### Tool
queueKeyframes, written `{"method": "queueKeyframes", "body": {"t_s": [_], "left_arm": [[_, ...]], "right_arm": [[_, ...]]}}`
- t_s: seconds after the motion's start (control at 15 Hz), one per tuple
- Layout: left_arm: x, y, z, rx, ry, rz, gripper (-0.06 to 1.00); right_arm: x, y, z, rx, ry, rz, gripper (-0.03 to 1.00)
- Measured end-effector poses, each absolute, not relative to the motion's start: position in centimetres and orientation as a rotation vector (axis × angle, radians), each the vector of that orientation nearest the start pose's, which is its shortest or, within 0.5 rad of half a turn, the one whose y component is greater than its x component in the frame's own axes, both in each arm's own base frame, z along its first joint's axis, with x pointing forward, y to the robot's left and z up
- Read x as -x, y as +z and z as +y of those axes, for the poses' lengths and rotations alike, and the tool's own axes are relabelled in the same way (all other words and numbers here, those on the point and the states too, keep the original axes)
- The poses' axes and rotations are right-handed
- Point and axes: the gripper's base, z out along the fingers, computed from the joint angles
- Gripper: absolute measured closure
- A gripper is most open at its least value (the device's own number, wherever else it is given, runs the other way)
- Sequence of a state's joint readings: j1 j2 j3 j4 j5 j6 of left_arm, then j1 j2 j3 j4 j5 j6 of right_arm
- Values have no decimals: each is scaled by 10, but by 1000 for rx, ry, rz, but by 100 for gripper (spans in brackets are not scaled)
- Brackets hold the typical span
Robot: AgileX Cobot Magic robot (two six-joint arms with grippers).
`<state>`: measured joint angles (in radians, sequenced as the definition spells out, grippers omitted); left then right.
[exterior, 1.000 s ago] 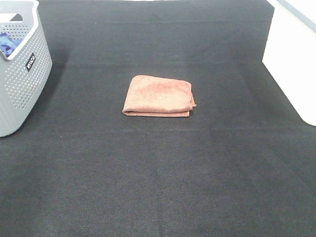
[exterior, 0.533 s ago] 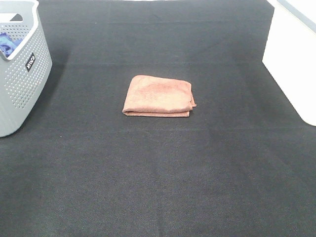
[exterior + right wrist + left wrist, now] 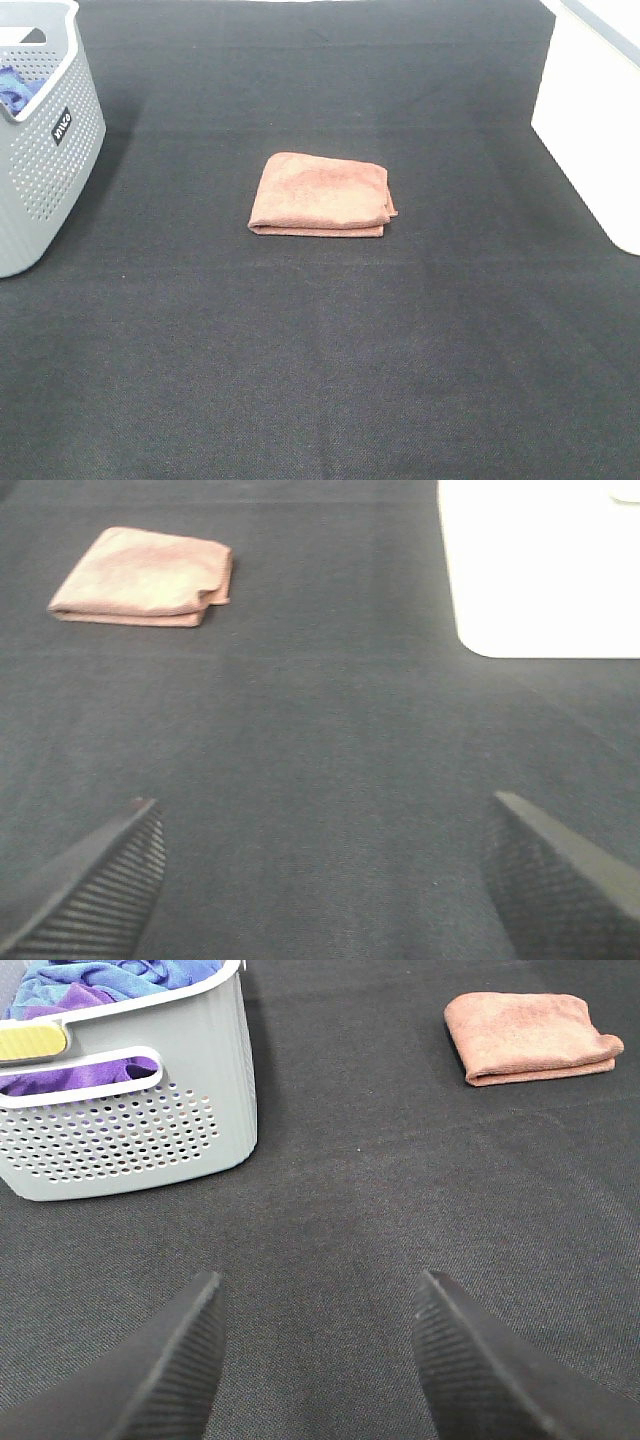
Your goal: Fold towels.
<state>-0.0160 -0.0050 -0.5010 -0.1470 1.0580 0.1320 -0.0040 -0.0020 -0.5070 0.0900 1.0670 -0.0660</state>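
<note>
Claws sit nearest, at the worktop's (image 3: pixel 320 380) near edge and out of the high view: the left claw (image 3: pixel 318 1355) part open and empty, the right claw (image 3: pixel 325 875) spread over bare cloth. Beyond them, mid-worktop, lies the folded terracotta towel (image 3: pixel 320 194), long axis running left to right, well apart from both claws. Farther left stands the grey laundry basket (image 3: pixel 45 150) holding unfolded towels (image 3: pixel 100 980), probably next; the left claw looks nearer it.
</note>
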Motion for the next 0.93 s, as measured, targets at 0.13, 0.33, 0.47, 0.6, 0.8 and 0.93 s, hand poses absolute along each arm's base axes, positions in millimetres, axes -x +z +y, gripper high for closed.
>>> {"method": "queueKeyframes", "body": {"t_s": [0.13,0.33,0.47,0.6,0.8,0.93], "left_arm": [[6,278,-12,-157,-103,2022,40],[6,278,-12,-157,-103,2022,40],[6,278,-12,-157,-103,2022,40],[6,278,-12,-157,-103,2022,40],[6,278,-12,-157,-103,2022,40],[6,278,-12,-157,-103,2022,40]], "right_arm": [[6,279,8,62,66,2038,16],[6,279,8,63,71,2037,16],[6,279,8,63,71,2037,16],[6,279,8,63,71,2037,16],[6,279,8,63,71,2037,16],[6,279,8,63,71,2037,16]]}}
